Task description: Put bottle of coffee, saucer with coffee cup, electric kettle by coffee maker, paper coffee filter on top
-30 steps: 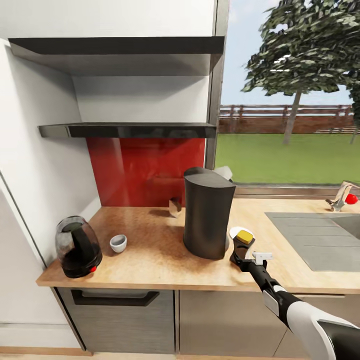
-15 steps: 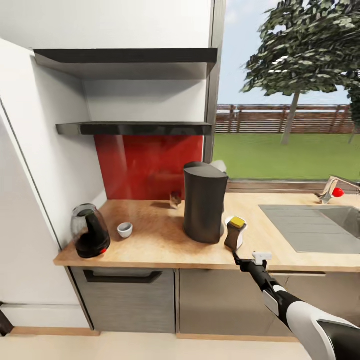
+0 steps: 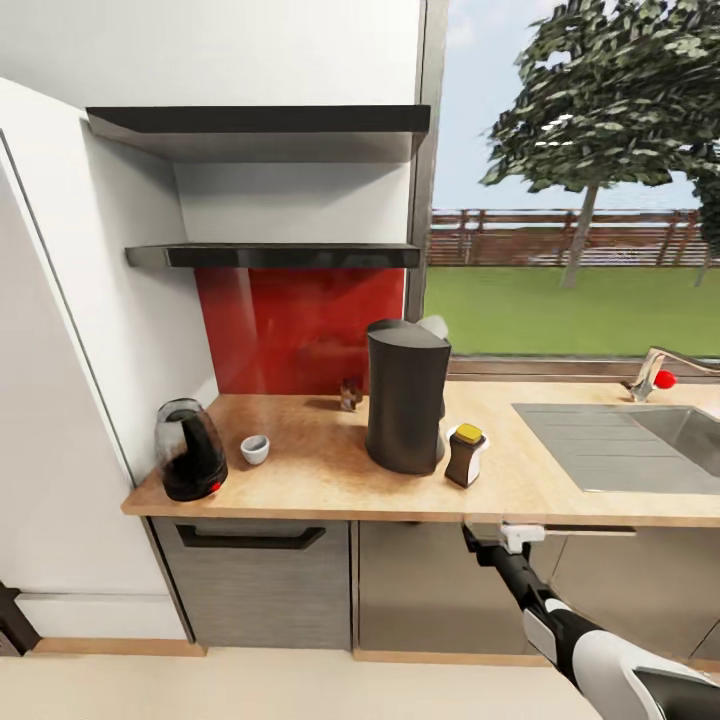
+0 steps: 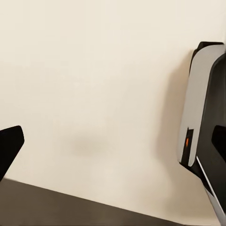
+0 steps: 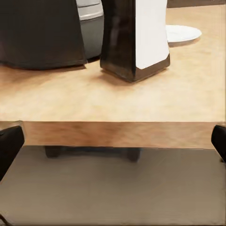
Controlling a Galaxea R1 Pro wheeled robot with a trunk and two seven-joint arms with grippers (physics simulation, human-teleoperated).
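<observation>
The tall dark coffee maker [image 3: 405,395] [image 5: 42,33] stands on the wood countertop [image 3: 320,480] [image 5: 113,101]. Just right of it the bottle of coffee [image 3: 465,455] [image 5: 136,40] stands upright in front of the white saucer [image 3: 480,438] [image 5: 182,34]. An off-white paper coffee filter [image 3: 435,327] peeks out behind the maker's top. The coffee cup [image 3: 255,450] and the electric kettle [image 3: 190,465] sit at the counter's left end. The dark kitchen shelf [image 3: 270,256] is bare. My right gripper [image 3: 470,538] [image 5: 114,143] hangs open below the counter's front edge, apart from the bottle. My left gripper [image 4: 113,150] points at the beige floor, open and empty.
A sink [image 3: 640,440] with a faucet [image 3: 655,375] lies at the counter's right. A small brown object [image 3: 350,393] sits by the red backsplash. Grey cabinet fronts [image 3: 250,590] run under the counter. A white wall panel [image 3: 60,400] bounds the left.
My right gripper has let go of the bottle of coffee and drawn back below the counter edge. The bottle now stands free. The whole view has pulled back from the counter.
</observation>
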